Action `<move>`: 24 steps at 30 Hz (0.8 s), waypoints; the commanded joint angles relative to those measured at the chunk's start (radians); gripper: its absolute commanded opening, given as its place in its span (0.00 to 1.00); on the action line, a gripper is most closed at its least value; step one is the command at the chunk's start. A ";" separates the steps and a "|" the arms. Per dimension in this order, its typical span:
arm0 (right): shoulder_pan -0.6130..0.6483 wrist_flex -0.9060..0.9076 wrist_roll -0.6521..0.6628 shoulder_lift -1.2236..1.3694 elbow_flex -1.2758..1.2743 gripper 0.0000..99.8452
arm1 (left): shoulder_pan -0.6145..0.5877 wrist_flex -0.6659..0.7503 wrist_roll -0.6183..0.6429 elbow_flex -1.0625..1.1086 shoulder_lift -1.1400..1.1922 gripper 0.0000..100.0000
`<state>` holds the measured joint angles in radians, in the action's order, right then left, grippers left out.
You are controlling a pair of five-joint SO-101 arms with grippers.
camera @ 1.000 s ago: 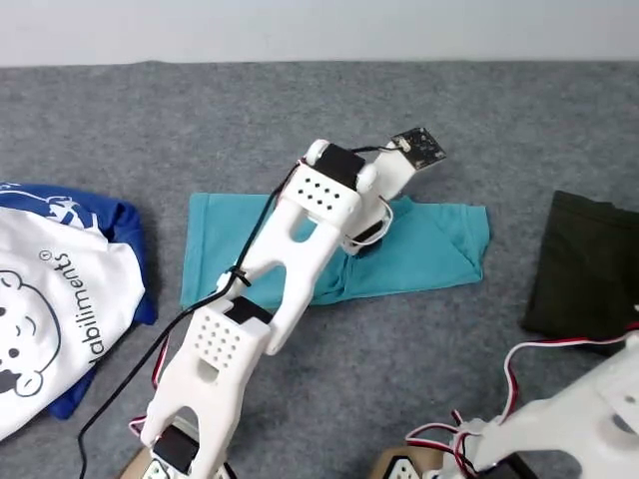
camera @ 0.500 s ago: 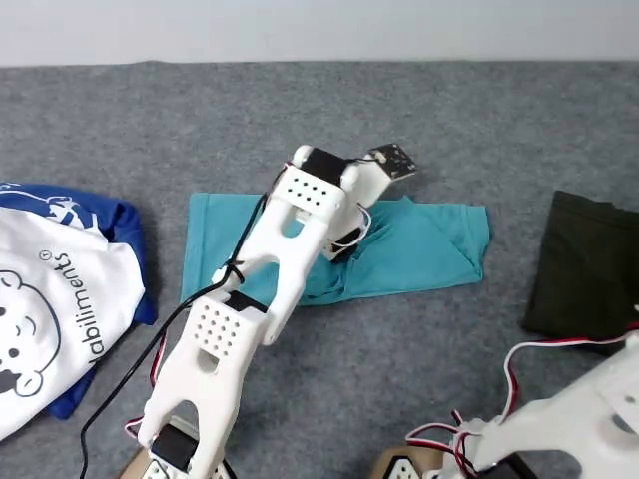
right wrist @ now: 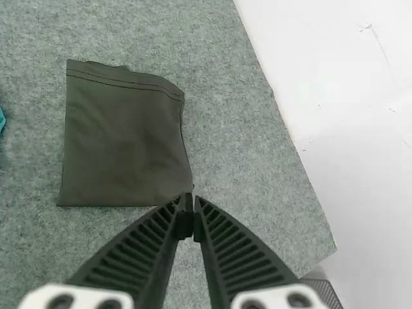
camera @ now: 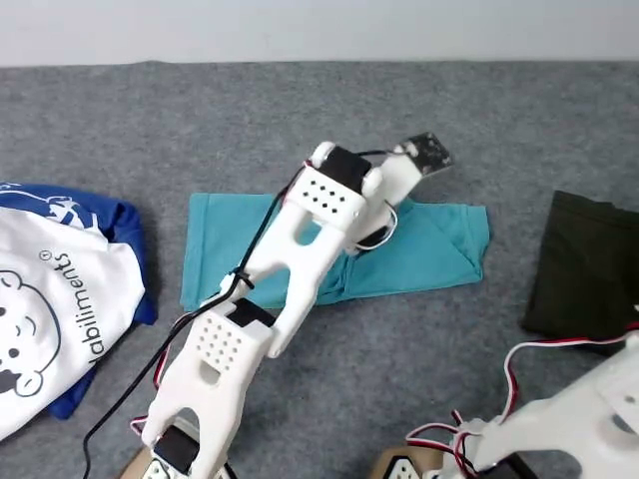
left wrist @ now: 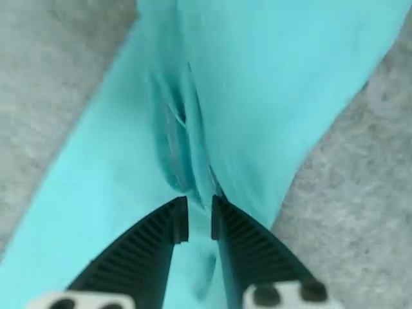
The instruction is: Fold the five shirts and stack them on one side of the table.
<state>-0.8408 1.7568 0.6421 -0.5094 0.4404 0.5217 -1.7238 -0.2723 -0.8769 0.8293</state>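
Across the whole scene: grey felt-covered bench [camera: 449, 120]. Left edge: white printed cotton shirt [camera: 50, 319], lying over a blue shirt [camera: 110, 225]. Centre: teal shirt [camera: 439, 244], folded to a long strip, flat on the bench. Right edge: dark olive shirt [camera: 584, 269], folded to a rectangle. White left arm [camera: 290, 259] stretched forward over the teal shirt, wrist bent down; left fingers [left wrist: 148, 251] slightly apart just above a raised ridge of its cloth. Right fingers [right wrist: 141, 257] pressed together, holding nothing, above bare bench just beside the olive shirt's edge.
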 commanded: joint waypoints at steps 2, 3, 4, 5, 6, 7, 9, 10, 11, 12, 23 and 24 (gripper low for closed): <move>-0.005 0.041 0.005 -0.021 0.051 0.01 | -0.025 0.032 0.032 0.056 0.035 0.07; -0.005 0.041 0.005 -0.021 0.051 0.01 | -0.043 0.037 0.035 0.054 0.057 0.07; -0.005 0.041 0.005 -0.021 0.051 0.01 | -0.061 0.041 0.035 0.054 0.071 0.07; -0.007 0.041 0.005 -0.021 0.051 0.01 | -0.078 0.043 0.035 0.053 0.083 0.07; -0.007 0.041 0.005 -0.021 0.051 0.01 | -0.092 0.043 0.035 0.048 0.091 0.07; -0.007 0.041 0.005 -0.021 0.051 0.01 | -0.100 0.038 0.035 0.041 0.097 0.07; -0.005 0.041 0.005 -0.021 0.051 0.01 | -0.106 0.035 0.035 0.038 0.097 0.07; -0.005 0.041 0.005 -0.021 0.051 0.01 | -0.101 0.035 0.035 0.038 0.092 0.07; -0.005 0.041 0.005 -0.021 0.051 0.01 | -0.097 0.034 0.035 0.035 0.087 0.07; -0.005 0.041 0.005 -0.021 0.051 0.01 | -0.087 0.023 0.035 0.027 0.081 0.07; -0.005 0.041 0.005 -0.021 0.051 0.01 | -0.049 -0.029 0.094 -0.071 -0.055 0.06; -0.005 0.041 0.005 -0.021 0.051 0.01 | -0.058 -0.031 0.095 -0.070 -0.080 0.06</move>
<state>-0.8408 1.7568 0.6421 -0.5094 0.4404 0.4818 -1.7238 -0.1941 -0.9106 0.8707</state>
